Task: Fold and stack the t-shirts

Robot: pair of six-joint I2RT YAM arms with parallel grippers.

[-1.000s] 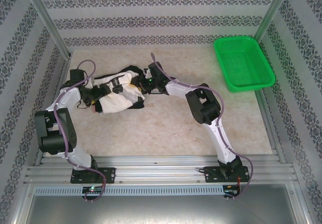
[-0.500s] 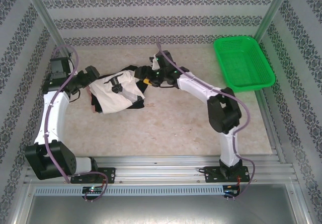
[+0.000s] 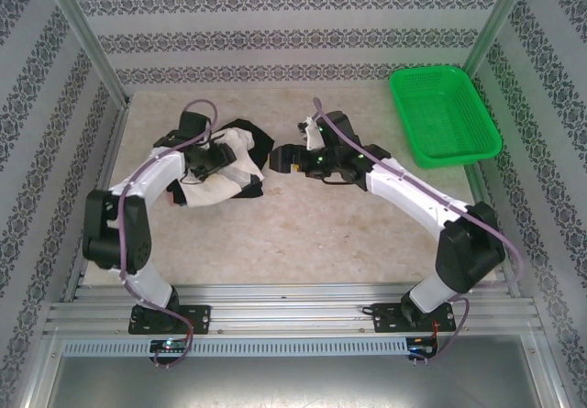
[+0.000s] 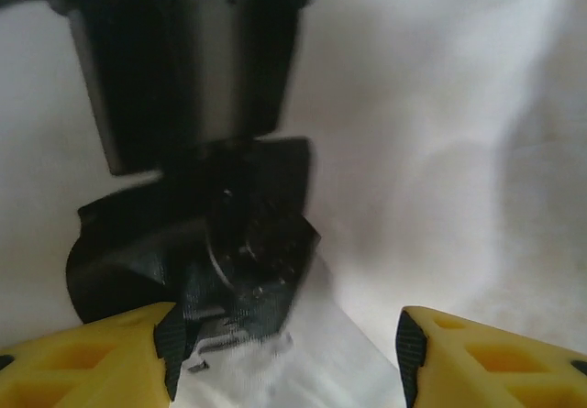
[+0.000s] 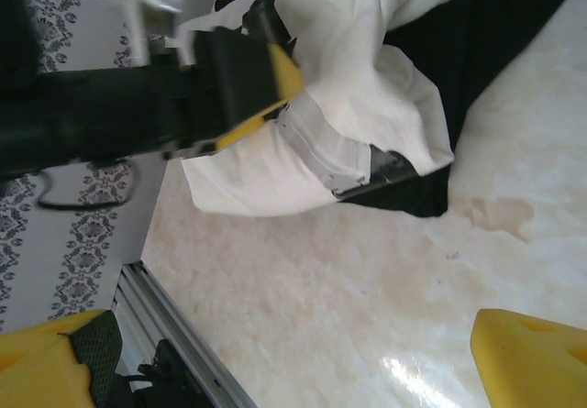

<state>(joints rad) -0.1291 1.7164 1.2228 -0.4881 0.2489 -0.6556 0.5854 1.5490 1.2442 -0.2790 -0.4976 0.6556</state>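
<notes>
The t-shirts lie in a crumpled pile at the table's back left. The off-white t-shirt [image 3: 220, 186] is on top, and the black t-shirt [image 3: 249, 129] pokes out behind it and along its front edge. My left gripper [image 3: 213, 158] is above the off-white cloth. Its jaws stand apart over a fold [image 4: 303, 335] beside a dark print [image 4: 248, 243]. My right gripper [image 3: 281, 159] hangs open just right of the pile over bare table. In the right wrist view the off-white t-shirt [image 5: 348, 87], the black t-shirt [image 5: 500, 41] and the left gripper's yellow finger [image 5: 268, 78] lie ahead of my right gripper [image 5: 293, 362].
A green mesh basket [image 3: 445, 115] stands at the back right corner. Patterned walls close in the table on three sides. A metal rail [image 5: 183, 335] runs along the table's left edge. Bare tabletop [image 3: 312, 234] stretches in front of the pile.
The left arm moved a little to the right over the pile and its jaws narrowed. The right gripper opened wide and drew back to the right, off the shirts.
</notes>
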